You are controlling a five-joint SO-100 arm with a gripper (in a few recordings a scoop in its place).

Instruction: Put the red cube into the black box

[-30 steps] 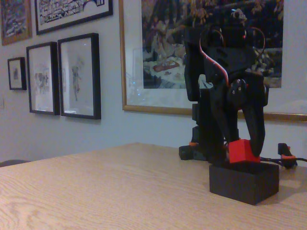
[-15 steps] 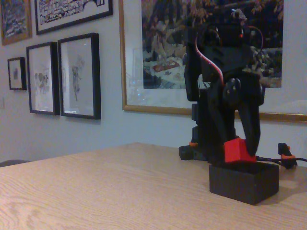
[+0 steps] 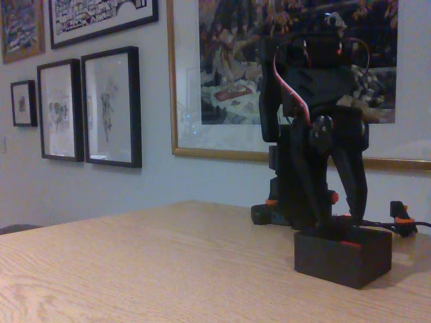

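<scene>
The black box stands on the wooden table at the right of the fixed view. Just a thin red sliver of the red cube shows above the box's near rim; the rest of it lies hidden inside. The black arm stands behind and over the box, and its gripper points straight down with both fingertips at the box's opening. The jaws stand apart, with a gap between them and nothing held.
The arm's base with small orange-red parts sits behind the box, and a cable with an orange plug runs off to the right. Bare tabletop stretches left and forward of the box. Framed pictures hang on the wall behind.
A second ago the red cube was held between the fingers above the box rim. It has since tilted, left the fingers and dropped into the box; the gripper stays over the box.
</scene>
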